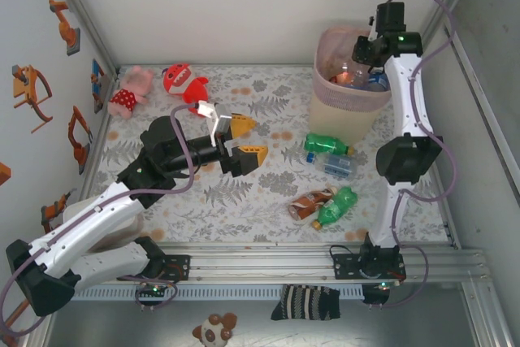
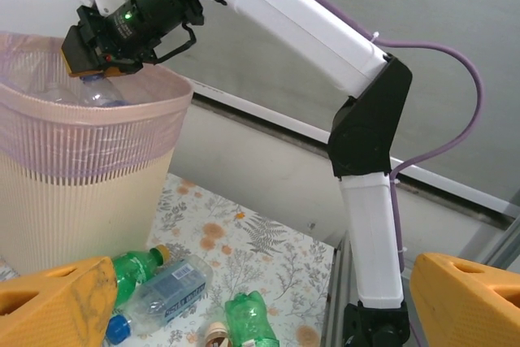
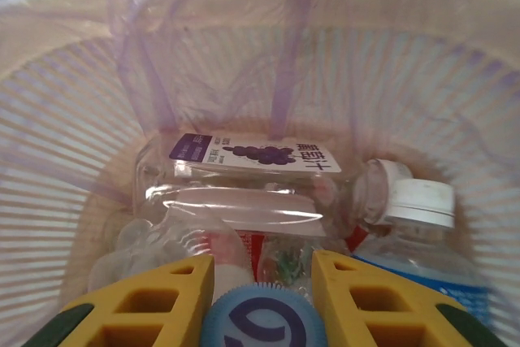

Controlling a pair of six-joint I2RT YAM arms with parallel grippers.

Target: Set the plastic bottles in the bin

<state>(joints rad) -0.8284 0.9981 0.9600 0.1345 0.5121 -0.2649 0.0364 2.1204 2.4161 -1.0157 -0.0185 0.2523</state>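
The pink and cream bin [image 1: 345, 107] stands at the back right of the mat. My right gripper [image 1: 363, 61] hangs over its mouth, shut on the blue cap [image 3: 264, 321] of a clear plastic bottle [image 2: 100, 92] that dangles just inside the rim. Below it in the bin [image 3: 73, 160] lie several bottles, among them a clear one with a grape label [image 3: 252, 176]. My left gripper [image 1: 255, 137] hovers open and empty over the middle of the mat. On the mat lie two green bottles [image 1: 327, 145] [image 1: 335, 206], a clear blue-labelled bottle [image 1: 338, 166] and a brown-labelled bottle [image 1: 310, 203].
Two plush toys, pink [image 1: 130, 91] and red [image 1: 183, 80], lie at the back left. The right arm [image 2: 366, 136] rises along the right wall beside the bin [image 2: 81, 168]. A striped cloth [image 1: 307, 302] hangs below the front rail.
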